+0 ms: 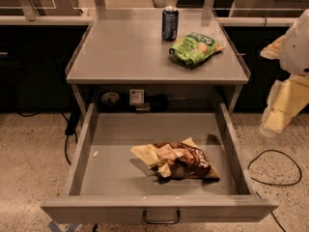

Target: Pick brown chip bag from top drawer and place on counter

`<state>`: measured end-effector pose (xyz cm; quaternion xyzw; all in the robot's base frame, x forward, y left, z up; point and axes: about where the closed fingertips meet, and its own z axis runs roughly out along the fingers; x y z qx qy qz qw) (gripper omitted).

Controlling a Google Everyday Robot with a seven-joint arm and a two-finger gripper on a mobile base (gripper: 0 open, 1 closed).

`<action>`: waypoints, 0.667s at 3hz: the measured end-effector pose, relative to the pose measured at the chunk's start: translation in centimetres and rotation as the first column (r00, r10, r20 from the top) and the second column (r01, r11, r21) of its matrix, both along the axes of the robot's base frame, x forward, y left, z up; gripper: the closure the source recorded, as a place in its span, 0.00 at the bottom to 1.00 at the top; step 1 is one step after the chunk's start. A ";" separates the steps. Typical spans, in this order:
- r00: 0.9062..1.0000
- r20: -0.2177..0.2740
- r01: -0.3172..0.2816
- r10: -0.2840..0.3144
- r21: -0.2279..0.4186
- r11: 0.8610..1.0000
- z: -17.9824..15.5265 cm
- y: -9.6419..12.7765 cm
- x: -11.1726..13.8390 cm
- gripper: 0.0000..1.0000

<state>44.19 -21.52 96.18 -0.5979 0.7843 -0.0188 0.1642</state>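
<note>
The brown chip bag (181, 161) lies crumpled on the floor of the open top drawer (82, 153), right of its middle and toward the front. The drawer's wire handle (161, 219) shows at the bottom edge. The grey counter (125, 52) sits above and behind the drawer. My gripper (282, 112) hangs at the right edge of the view. It is outside the drawer's right wall, above the floor and well apart from the bag.
A dark soda can (170, 23) stands at the back of the counter, and a green chip bag (195, 47) lies right of centre. A black cable (275, 168) loops on the floor right of the drawer. Dark cabinets flank the counter.
</note>
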 end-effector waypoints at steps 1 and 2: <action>1.000 0.030 -0.006 0.006 -0.002 1.000 0.4 0.3 0.0 0.00; 0.999 0.037 -0.001 0.000 0.025 1.000 -2.0 0.5 0.6 0.00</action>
